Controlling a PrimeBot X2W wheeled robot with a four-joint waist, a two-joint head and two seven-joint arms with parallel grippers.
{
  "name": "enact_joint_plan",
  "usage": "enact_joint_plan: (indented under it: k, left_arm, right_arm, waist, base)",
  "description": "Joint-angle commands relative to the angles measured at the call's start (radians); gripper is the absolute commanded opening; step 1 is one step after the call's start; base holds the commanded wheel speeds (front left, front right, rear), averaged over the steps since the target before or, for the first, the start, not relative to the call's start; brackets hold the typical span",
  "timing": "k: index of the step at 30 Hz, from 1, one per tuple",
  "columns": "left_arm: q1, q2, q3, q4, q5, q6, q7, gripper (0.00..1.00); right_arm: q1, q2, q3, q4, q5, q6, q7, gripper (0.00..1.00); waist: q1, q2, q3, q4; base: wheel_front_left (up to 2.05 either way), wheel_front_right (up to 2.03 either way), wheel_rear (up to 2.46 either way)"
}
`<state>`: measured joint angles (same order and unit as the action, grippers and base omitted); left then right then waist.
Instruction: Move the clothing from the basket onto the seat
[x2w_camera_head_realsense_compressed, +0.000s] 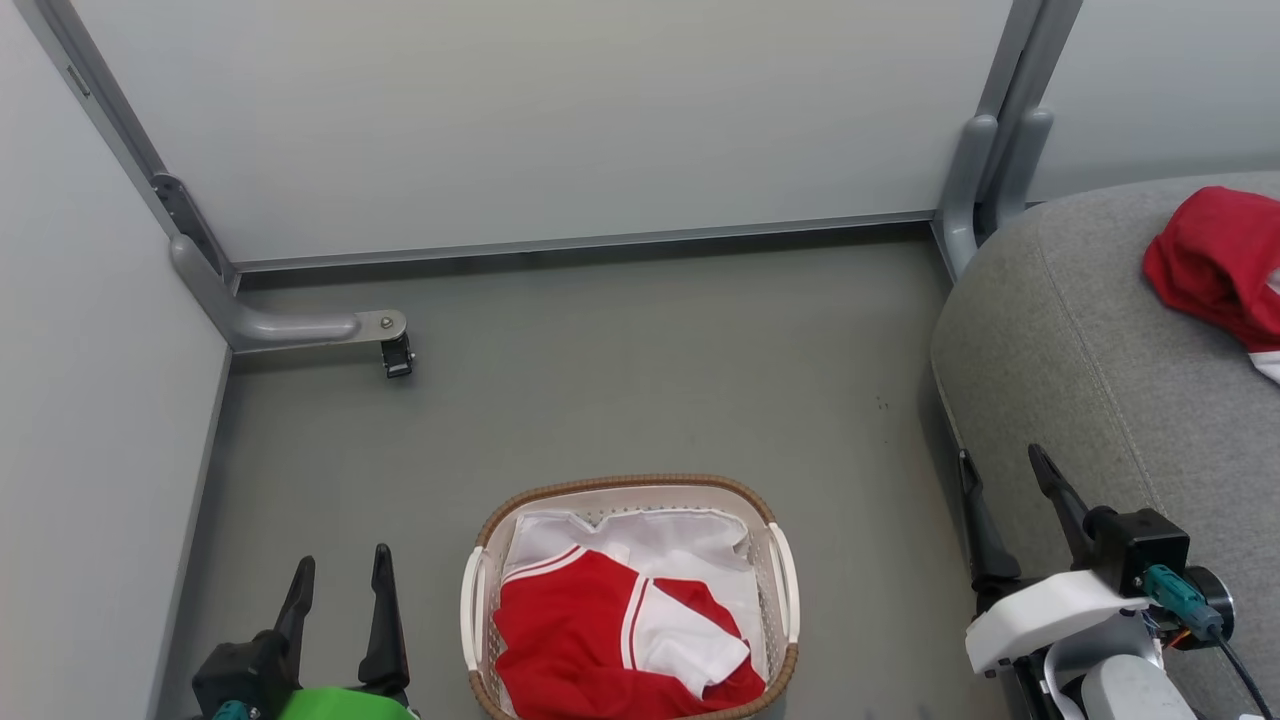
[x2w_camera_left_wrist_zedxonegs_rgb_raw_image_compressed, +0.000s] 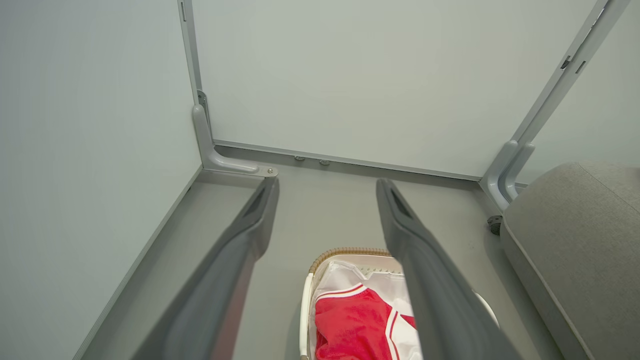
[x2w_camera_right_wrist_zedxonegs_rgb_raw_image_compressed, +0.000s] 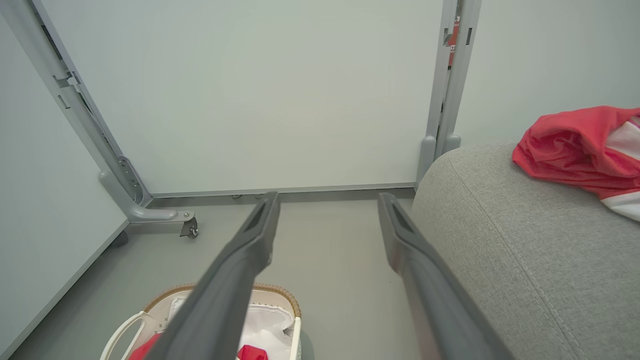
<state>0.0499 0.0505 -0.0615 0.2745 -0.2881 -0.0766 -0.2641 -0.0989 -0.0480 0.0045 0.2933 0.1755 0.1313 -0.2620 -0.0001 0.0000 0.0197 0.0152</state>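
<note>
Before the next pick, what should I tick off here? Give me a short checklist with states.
1. Left gripper open and empty: ok.
2. Right gripper open and empty: ok.
3. One red garment already on the seat: ok.
4. Basket emptied of clothing: not ok, a second red garment lies inside.
5. Basket upright on the floor between the grippers: ok.
6. More clothing beneath it: cannot tell.

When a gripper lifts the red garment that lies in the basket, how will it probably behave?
The red garment lies crumpled in folds, so it is probably floppy and will drape when lifted. It looks thin, so likely light. The white cloth beneath might come up with it.
</note>
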Motion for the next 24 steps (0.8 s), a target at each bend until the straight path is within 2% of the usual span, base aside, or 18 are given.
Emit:
enact_joint_plan:
  k: [1,12,18,24]
  left_arm:
    - [-0.013,0.000,0.000,0.003,0.002,-0.002,-0.001,1.00]
    - [-0.055,0.000,-0.025,0.000,0.024,-0.008,-0.001,1.00]
    - [-0.177,0.017,-0.070,0.020,0.076,-0.026,-0.001,1.00]
    - [-0.379,0.041,-0.179,0.130,0.130,-0.045,0.027,1.00]
  right_arm:
    - [-0.008,-0.005,-0.001,-0.004,-0.007,-0.001,-0.004,1.00]
    - [-0.049,-0.005,-0.016,-0.037,-0.022,-0.001,-0.004,1.00]
    - [-0.111,-0.004,-0.041,-0.095,-0.040,-0.001,-0.004,1.00]
    - [-0.200,-0.004,-0.062,-0.136,-0.054,-0.001,-0.004,1.00]
  waist:
    - [0.0001,0.0000,0.004,0.001]
    - [0.0001,0.0000,0.078,-0.003]
    - [0.0001,0.0000,0.198,-0.025]
    - [0.0001,0.0000,0.369,-0.064]
  base:
    - [0.00,0.00,0.00]
    - [0.00,0.00,0.00]
    - [0.00,0.00,0.00]
    - [0.00,0.00,0.00]
